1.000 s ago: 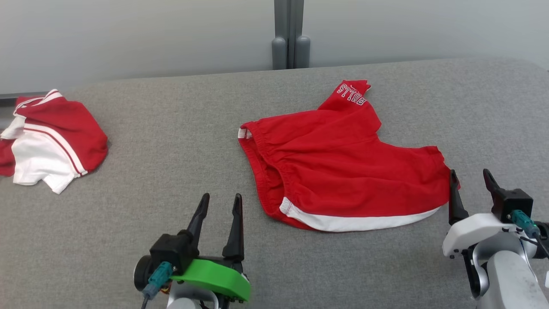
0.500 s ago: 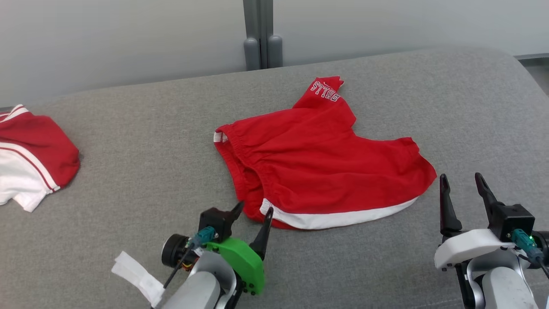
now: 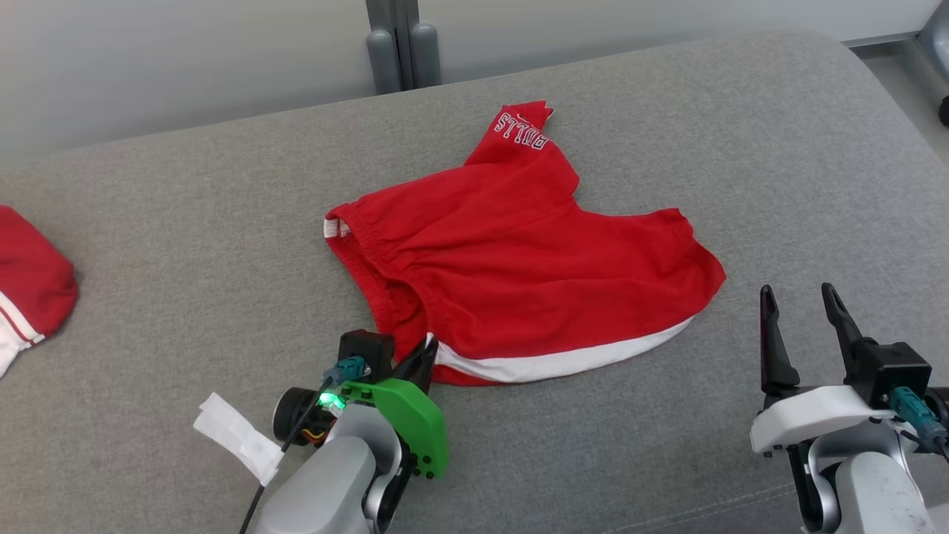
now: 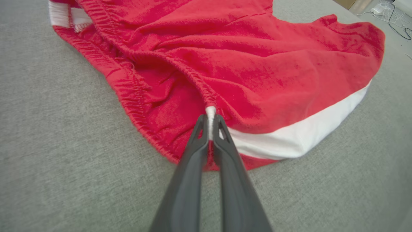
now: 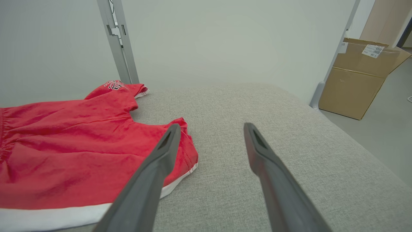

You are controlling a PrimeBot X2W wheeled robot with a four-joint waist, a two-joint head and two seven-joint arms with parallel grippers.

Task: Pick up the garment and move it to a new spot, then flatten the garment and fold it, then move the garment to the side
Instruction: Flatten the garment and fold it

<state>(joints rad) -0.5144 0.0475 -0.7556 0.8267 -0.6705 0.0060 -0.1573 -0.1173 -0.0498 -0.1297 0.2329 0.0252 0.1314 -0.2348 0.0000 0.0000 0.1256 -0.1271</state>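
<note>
Two claws sit toward the near edge of the grey padded surface (image 3: pixel 185 222). The left claw (image 4: pixel 210 120) is pressed together on the nearest corner of the red shorts (image 3: pixel 519 267), its tips pinching a sliver of white cloth where the elastic waistband (image 4: pixel 128 93) meets the white hem band (image 4: pixel 305 129). The right claw (image 3: pixel 797 297) is spread wide and holds nothing. It sits just off the shorts' right-hand corner, clear of the cloth, toward the near right corner of the surface.

This looks like the flattening step, with the grip just made. The next move calls for a short, low pull to straighten the cloth along the surface before the corner is let go. With only one corner held, the rest will likely stay rumpled.

Past the claws, the shorts lie rumpled about the middle of the surface, waistband to the left. One leg with white lettering (image 3: pixel 520 132) points at the far edge. A second red and white garment (image 3: pixel 30 289) lies at the left edge, and a grey post (image 3: pixel 400 44) stands behind the far edge
</note>
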